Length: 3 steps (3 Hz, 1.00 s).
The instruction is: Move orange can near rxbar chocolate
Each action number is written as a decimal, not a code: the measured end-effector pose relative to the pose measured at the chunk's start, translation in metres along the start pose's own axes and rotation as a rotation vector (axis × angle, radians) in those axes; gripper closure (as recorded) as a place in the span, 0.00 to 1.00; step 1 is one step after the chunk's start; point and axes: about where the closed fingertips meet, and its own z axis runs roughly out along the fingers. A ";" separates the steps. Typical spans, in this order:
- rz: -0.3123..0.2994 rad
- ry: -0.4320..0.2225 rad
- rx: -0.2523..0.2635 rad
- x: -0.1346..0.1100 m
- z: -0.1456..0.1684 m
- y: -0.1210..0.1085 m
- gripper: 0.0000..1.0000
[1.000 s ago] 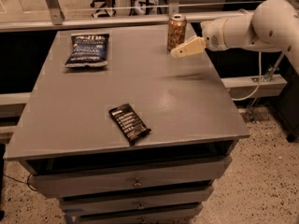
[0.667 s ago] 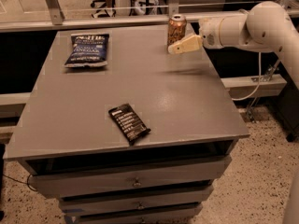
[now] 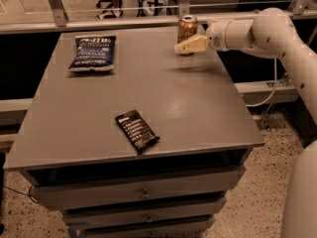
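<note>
The task looks barely begun. The orange can (image 3: 187,28) stands upright at the far edge of the grey drawer table (image 3: 198,108), toward the table's right side. The rxbar chocolate (image 3: 137,131) lies flat near the table's front edge, left of its middle, well apart from the can. So the whole carry across the table is left to do. The gripper (image 3: 185,46) reaches in from the table's right side at the end of the white arm (image 3: 247,31). Its cream tip sits at the can's lower half, just in front of it in this view. I cannot tell how far open it is, but it does not have hold of the can. A dark blue chip bag (image 3: 91,52) lies at the table's far left and plays no part.
</note>
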 end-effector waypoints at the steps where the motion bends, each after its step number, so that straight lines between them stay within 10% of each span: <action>1: 0.019 -0.024 0.011 0.000 0.019 -0.012 0.04; 3: 0.045 -0.043 0.014 -0.003 0.037 -0.018 0.45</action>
